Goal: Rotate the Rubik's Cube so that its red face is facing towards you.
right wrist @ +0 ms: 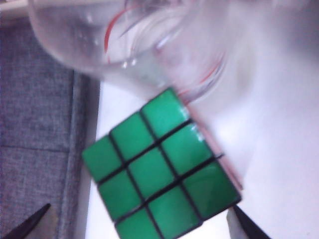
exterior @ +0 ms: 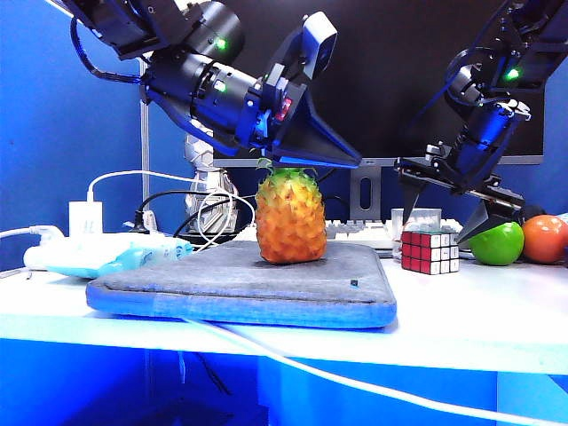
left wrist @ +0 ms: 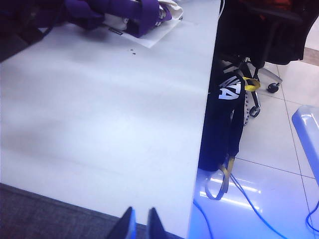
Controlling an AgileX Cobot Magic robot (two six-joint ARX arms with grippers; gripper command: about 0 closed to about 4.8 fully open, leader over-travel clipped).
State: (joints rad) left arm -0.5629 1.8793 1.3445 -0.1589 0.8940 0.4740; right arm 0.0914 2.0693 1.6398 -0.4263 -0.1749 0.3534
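Note:
The Rubik's Cube (exterior: 430,251) sits on the white table just right of the grey pad. In the exterior view its red face (exterior: 414,250) is angled to the left and a white face to the right. The right wrist view looks down on its green top (right wrist: 159,169). My right gripper (exterior: 437,226) hovers just above the cube, open, with one dark fingertip (right wrist: 30,224) on either side of it and no contact (right wrist: 139,226). My left gripper (exterior: 353,162) hangs above the toy pineapple, its fingers almost together and empty (left wrist: 140,224).
A toy pineapple (exterior: 290,217) stands on the grey pad (exterior: 248,284). A clear glass (right wrist: 124,45) stands right behind the cube. A green apple (exterior: 497,244) and an orange (exterior: 544,238) lie to its right. A keyboard (exterior: 355,232), a power strip (exterior: 106,253) and cables sit behind.

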